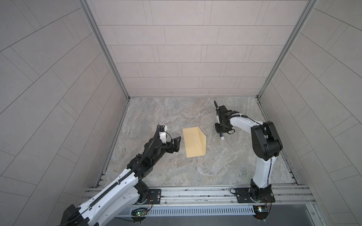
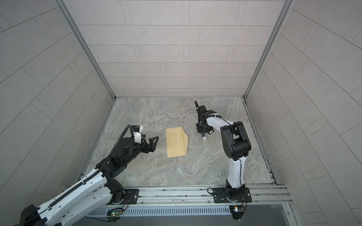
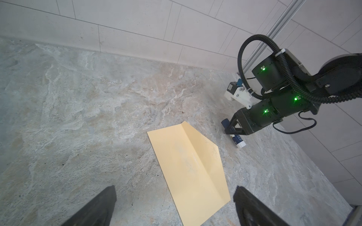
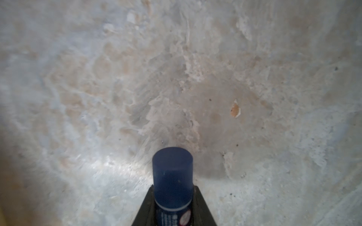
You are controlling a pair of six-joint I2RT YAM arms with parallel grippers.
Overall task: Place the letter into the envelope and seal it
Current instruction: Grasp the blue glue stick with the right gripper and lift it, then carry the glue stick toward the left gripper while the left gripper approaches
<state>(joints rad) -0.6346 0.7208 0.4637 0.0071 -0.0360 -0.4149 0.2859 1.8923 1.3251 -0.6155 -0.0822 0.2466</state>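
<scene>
- Left jaws: wide open and empty, poised just beside the envelope's [image 1: 193, 143] left long edge, not touching it.
- Envelope: it lies flat on the surface [image 1: 215, 170] between the two arms, with its flap [image 1: 201, 140] folded open toward the right arm.
- Letter: we see it in no view. We judge that it is already inside the envelope, but we cannot confirm this.
- Right jaws: closed on the glue stick [image 4: 172, 176], low over the surface, beyond and to the right of the envelope.
- Risk, sliding: nothing pins the envelope. We expect the drag of the stick to shift or swivel thin paper on a smooth surface unless the left jaws hold it down.
- Risk, creasing: the unsupported flap may buckle under too much pressure.
- Risk, cap: the blue end appears to be a cap. If it is on, no glue will transfer, and pulling it off needs both arms.
- Risk, grip: a round barrel can pivot or roll between flat jaws.
- Materials: the envelope is plain mustard-tan paper, a long rectangle with a tapered flap and a sharp crease.
- Materials: the stick is a smooth plastic cylinder with a blue end and a white end.
- Materials: the surface is grey-beige with marble-like veining, hard and slightly glossy.
</scene>
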